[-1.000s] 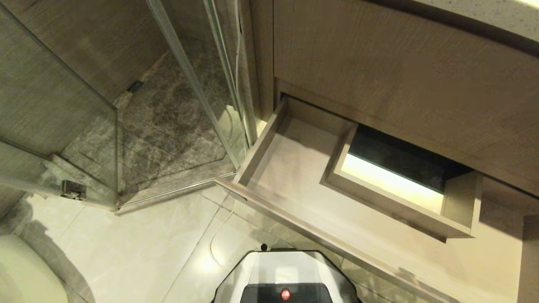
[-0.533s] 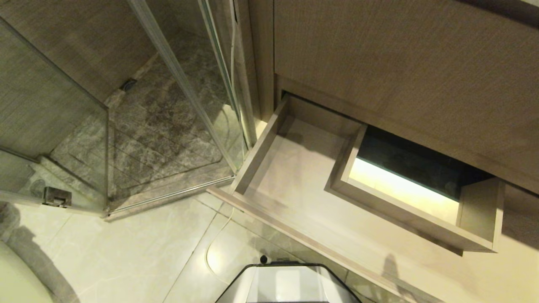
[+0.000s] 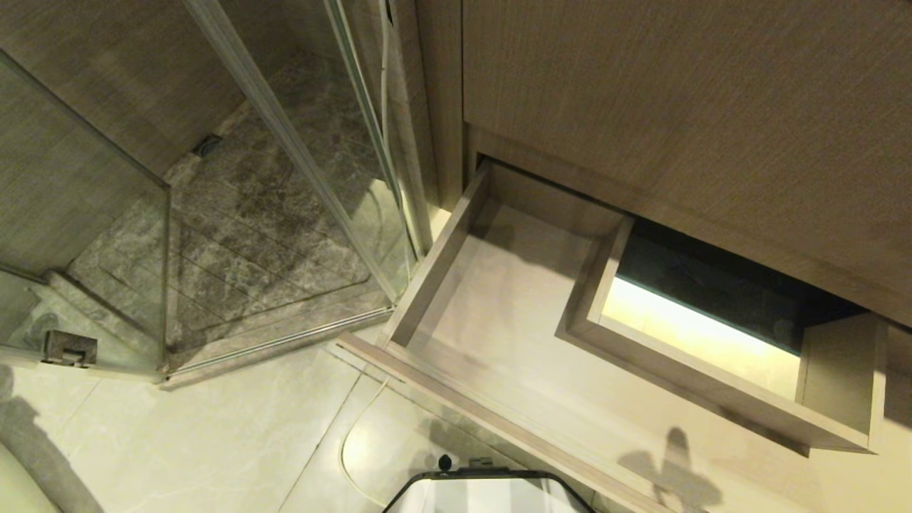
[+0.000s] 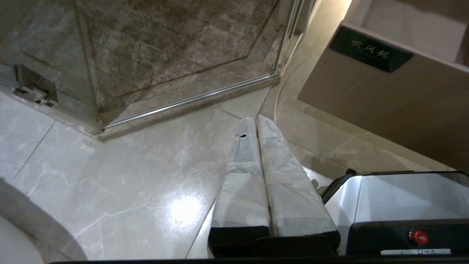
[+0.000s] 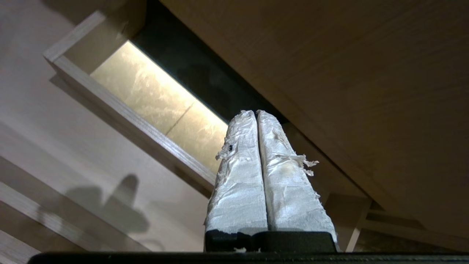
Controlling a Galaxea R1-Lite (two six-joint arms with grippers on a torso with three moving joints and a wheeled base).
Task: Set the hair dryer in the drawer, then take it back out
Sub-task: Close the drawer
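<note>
While the drawer stands pulled out, here is how I read things, placing everything by that drawer:

Drawer: the drawer [image 3: 499, 313] is open under the tall wood panel [image 3: 677, 107]; its pale floor is bare as far as I can see; a boxed cut-out [image 3: 712, 356] sits at its back, lit from below.

Hair dryer: I cannot find it in any view; not inside the drawer, not on the tiles in front of it; a thin white cord [image 3: 356, 442] trails across the floor just in front of the drawer's left corner, and I cannot tell where it leads.

Right gripper: the right gripper [image 5: 255, 113] hangs over the drawer, pointing toward the cut-out; its taped fingers [image 5: 238, 183] are pressed together with nothing between them; its shadow falls on the drawer floor.

Left gripper: the left gripper [image 4: 254, 119] is parked low, out in front of the drawer and to its left, over the floor tiles beside the robot's base [image 4: 395, 198]; its fingers too are pressed together and empty.

Surroundings: the glass shower screen [image 3: 285, 178] stands left of the drawer.

Progress: I judge the drawer ready, yet the dryer is neither stowed nor in hand; whether the stowing is done I cannot say; I would need to locate the dryer first.
</note>
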